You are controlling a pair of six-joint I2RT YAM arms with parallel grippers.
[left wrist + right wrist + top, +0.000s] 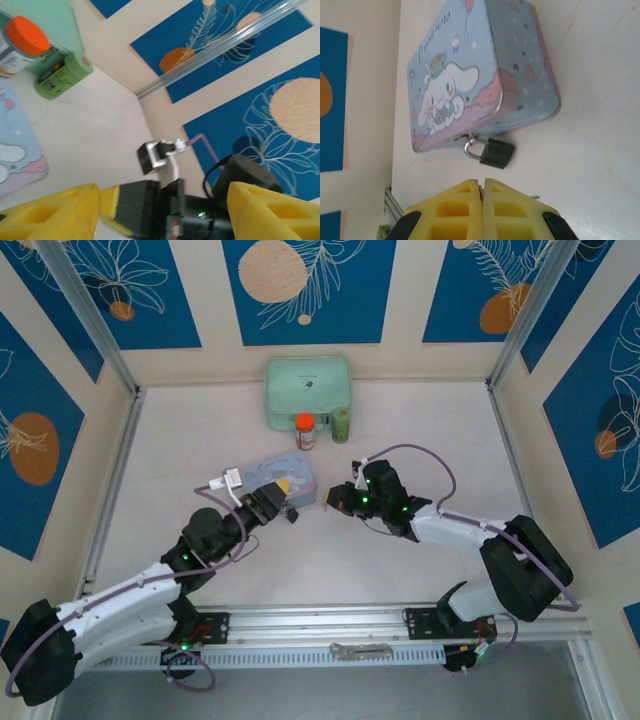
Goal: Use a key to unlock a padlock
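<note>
The small dark padlock [496, 152] lies on the table, its silvery shackle hooked through the clasp of the light-blue cartoon tin [470, 75]. My right gripper [481, 182] sits just short of the padlock with its yellow pads pressed together. A thin silvery sliver of the key [535, 197] pokes out beside them. In the top view the right gripper [333, 502] faces the left gripper [283, 500] at the tin's [290, 472] near edge. My left gripper [160, 215] is open, its yellow fingers [50, 210] wide apart with the right arm's black head between them.
A mint-green box [307, 390] stands at the back, with an orange-lidded jar [304, 430] and a green bottle [340, 424] in front of it. A flat grey metal bar [360, 649] lies on the rail at the near edge. Patterned walls enclose the table.
</note>
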